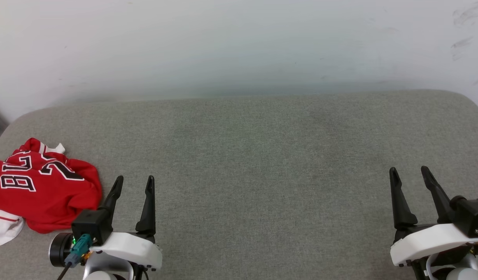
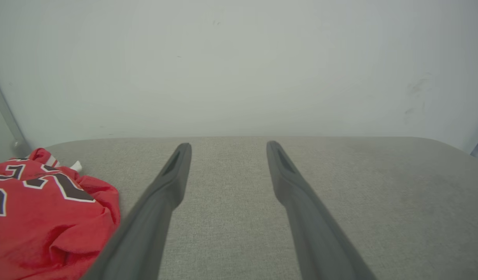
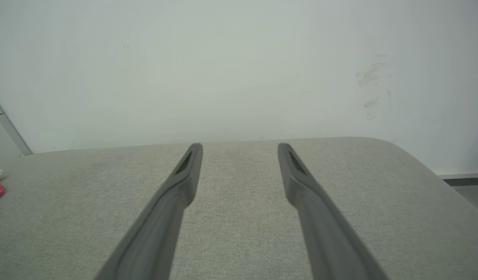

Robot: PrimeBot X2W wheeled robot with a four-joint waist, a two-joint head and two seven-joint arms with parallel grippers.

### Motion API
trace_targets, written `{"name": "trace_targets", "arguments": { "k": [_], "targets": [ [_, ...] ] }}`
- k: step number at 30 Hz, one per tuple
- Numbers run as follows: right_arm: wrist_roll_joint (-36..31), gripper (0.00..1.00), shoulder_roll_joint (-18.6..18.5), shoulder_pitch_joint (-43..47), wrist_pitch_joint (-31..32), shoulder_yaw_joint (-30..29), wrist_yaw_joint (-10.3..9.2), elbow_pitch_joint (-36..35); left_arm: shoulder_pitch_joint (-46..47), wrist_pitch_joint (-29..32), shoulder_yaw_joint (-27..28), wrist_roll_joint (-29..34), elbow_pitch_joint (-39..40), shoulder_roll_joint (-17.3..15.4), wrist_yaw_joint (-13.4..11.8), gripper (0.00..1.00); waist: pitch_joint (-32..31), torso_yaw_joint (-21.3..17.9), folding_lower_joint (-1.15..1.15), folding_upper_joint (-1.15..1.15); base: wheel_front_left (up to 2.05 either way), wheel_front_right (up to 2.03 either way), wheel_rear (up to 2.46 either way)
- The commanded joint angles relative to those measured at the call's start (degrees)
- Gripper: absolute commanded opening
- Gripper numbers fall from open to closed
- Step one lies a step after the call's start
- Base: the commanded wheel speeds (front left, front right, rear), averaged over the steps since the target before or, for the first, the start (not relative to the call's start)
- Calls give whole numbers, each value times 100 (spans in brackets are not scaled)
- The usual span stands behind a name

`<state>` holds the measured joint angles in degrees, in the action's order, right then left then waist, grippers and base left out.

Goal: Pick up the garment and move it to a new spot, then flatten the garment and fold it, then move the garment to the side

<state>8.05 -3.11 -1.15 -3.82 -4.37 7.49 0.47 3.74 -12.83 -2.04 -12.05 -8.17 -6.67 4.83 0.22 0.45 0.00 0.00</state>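
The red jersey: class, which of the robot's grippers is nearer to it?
Left. The left gripper sits right beside the red jersey, jaws open; the right gripper is far off across the grey surface.

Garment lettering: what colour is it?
Black with white outline, on the red garment; clearest in the head view.

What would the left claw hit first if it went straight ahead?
Likely only the wall beyond the grey surface; the left gripper points past the garment, which lies to its left.
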Motion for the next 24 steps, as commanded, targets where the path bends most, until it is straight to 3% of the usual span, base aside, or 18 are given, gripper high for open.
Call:
{"name": "trace_targets", "arguments": {
  "k": [1, 14, 24],
  "targets": [
    [-80, 100, 23, 21, -32, 7, 0, -35, -21, -32, 0, 88, 7, 4, -23, 100, 1, -2, 0, 0, 0, 0, 0],
    [-343, 100, 29, 57, -99, 3, -1, -20, 43, -176, 95, 434, -30, 114, 51, 100, 14, 76, 0, 0, 0, 0, 0],
    [-791, 100, 29, 55, -107, 181, -1, -99, 38, -244, 372, 588, -54, 200, 30, 100, 77, 799, 0, 0, 0, 0, 0]
  ]
}}
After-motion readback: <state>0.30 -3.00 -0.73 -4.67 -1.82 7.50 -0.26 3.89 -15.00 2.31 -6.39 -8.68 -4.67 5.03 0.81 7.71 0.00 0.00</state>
